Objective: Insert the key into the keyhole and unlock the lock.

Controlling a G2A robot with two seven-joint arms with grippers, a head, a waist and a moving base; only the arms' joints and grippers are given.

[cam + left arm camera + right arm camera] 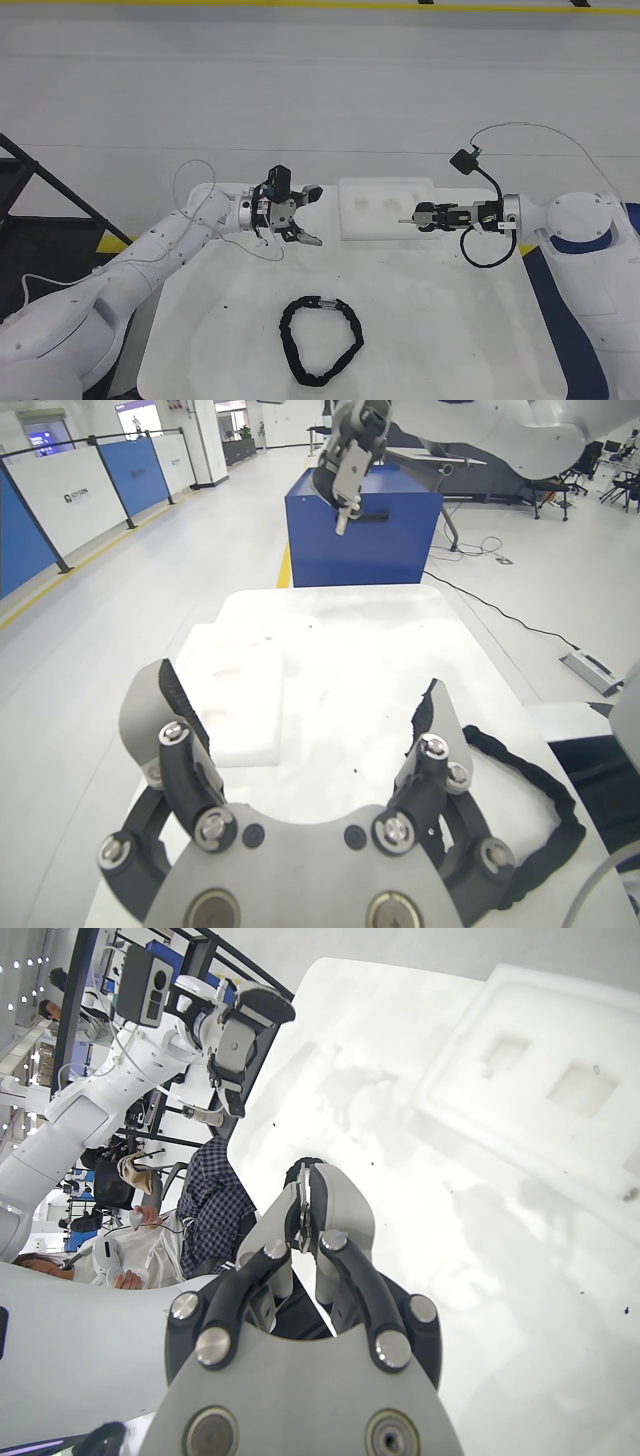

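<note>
- Spread wide and holding nothing, the left gripper [300,685] sits in the foreground of the left wrist view. Its black ribbed pads [182,710] stand well apart above the white rounded table [380,635].
- Beside it curves one stretch of the black fabric-sleeved chain lock [540,780]. Beyond lies a white foam tray [235,700]. Farther off and higher, the right gripper [350,497] hangs with the small silver metal key [342,522] poking from its tips.
- Right wrist view: the right gripper [306,1178] has its fingers pressed together on the key [303,1220], pinching it between the pads. The blade is hidden past the tips. The foam tray [450,1103], with square pockets, lies on the table beyond.
- Top view: the chain lock [287,345] lies as a closed loop near the table's front edge, well apart from both grippers. Its silver barrel [320,303] is on the loop's far side.
- The right gripper [422,216] holds the key [405,220] over the tray's edge, blade pointing toward the left gripper [312,215]. The keyhole is too small to make out; it is probably at one barrel end.
- The lock looks untouched, so the step in hand is likely steadying it.
- To do that well, the left gripper should clamp the barrel rather than the floppy chain, leaving the keyhole end free.
- The key should then come in line with the barrel's axis, slide in straight, and turn only once fully seated, so it does not twist in the pinch.
</note>
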